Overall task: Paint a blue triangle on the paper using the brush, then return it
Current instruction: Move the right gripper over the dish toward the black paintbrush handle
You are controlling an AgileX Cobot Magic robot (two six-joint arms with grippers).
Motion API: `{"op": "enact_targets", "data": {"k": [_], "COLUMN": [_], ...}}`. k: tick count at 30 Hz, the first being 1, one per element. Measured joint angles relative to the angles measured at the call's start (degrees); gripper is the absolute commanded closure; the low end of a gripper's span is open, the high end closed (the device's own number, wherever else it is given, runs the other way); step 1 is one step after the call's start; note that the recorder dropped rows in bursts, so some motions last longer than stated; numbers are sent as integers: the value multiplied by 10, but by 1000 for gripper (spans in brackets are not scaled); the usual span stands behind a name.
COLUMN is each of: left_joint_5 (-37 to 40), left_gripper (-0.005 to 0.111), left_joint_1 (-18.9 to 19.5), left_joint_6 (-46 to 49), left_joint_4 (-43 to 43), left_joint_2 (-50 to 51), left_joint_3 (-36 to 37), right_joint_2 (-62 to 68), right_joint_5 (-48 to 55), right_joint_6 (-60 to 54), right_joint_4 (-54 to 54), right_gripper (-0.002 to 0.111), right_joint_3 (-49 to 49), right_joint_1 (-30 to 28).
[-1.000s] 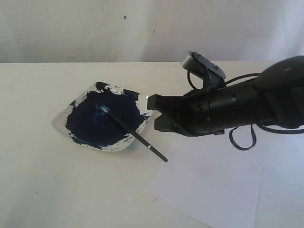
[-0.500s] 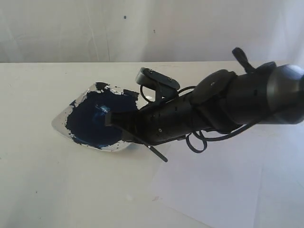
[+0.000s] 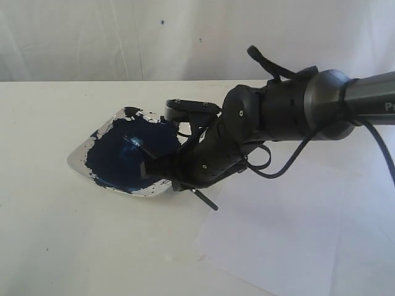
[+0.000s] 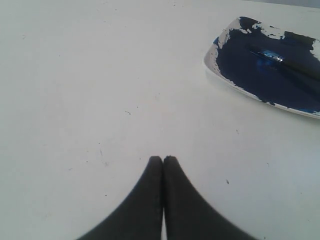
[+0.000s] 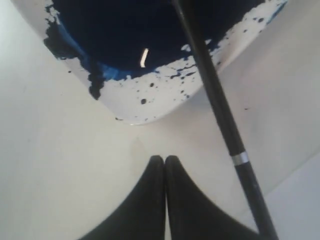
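Brush-pickup step: right pincer (image 5: 164,161) was together, empty, just beside brush (image 5: 217,100) resting on dish (image 5: 160,97) rim; next needed jaws parted astride handle; left pincer (image 4: 163,161) together too.

The right arm (image 3: 290,111) stretched out low, wrist angled down.
Fingers of the right gripper (image 5: 164,159) are pressed together; the left gripper (image 4: 162,159) likewise, tips touching.

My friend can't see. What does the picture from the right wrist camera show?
The right gripper, its fingers shut with nothing between them, sits just beside the black brush. The brush lies across the rim of a white dish holding dark blue paint, and an edge of the paper shows nearby.
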Motion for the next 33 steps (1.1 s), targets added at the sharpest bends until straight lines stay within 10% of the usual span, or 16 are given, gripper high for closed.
{"op": "enact_targets", "data": {"k": [33], "left_joint_5": [0], "left_gripper": [107], "left_joint_1": [0], "left_joint_6": [0], "left_joint_4": [0], "left_joint_2": [0], "left_joint_3": [0], "right_joint_2": [86], "right_joint_5": [-23], "right_joint_6": [116], "right_joint_4": [-141], "right_gripper": [108], "right_joint_3": [-18], "right_joint_1": [-4]}}
